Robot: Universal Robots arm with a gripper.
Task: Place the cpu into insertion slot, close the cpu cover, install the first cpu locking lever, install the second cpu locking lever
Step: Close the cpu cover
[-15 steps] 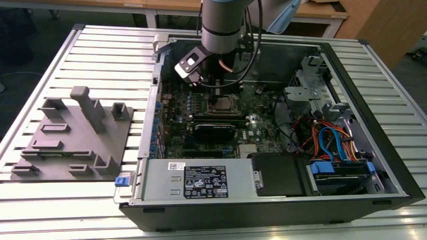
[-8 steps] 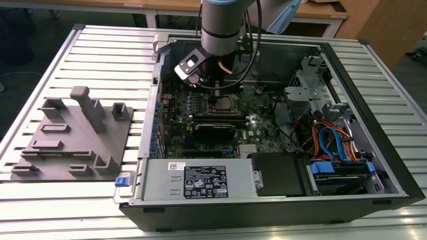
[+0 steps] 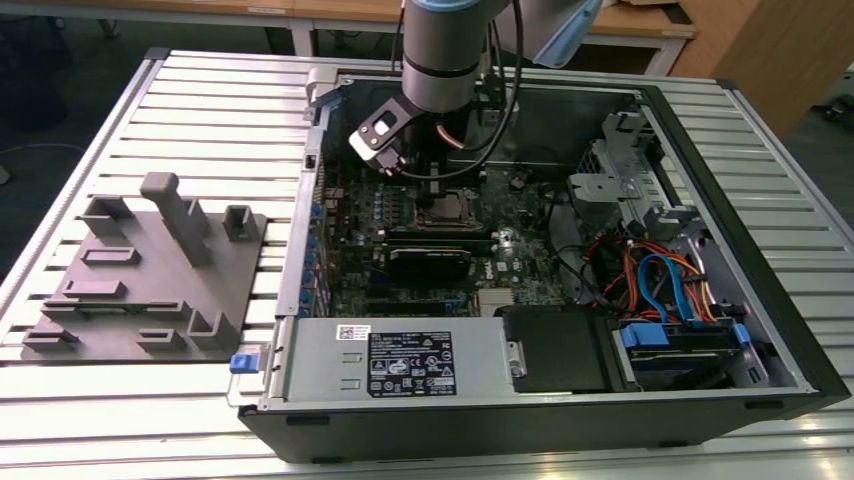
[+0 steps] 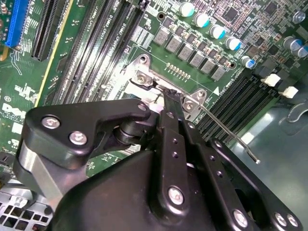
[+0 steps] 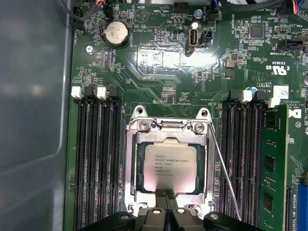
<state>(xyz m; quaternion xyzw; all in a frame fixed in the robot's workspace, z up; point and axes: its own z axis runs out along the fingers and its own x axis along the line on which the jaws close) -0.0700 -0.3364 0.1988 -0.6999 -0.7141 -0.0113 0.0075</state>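
So in the exterior view the arm (image 3: 441, 50) is reaching down into the open computer case (image 3: 534, 425), and the gripper (image 3: 438, 205) is hanging right over the insertion slot (image 3: 461, 213) on the green board. A grey fixture block (image 3: 147, 270) is sitting at 9 o'clock from the case, on the slatted table (image 3: 214, 100).

In the first wrist view the cpu (image 5: 171, 161) is lying flat in the slot and the cpu cover (image 5: 131, 163) is lying down around it, framing its metal top. The gripper's fingers are pressing together with nothing visibly between them, tips right at the cover's edge. A thin wire lever (image 5: 225, 173) is running between the cover and a bank of memory slots (image 5: 240, 159).

In the second wrist view the pinched-together fingertips are sitting at the socket's rim, with that lever slanting away beside them.
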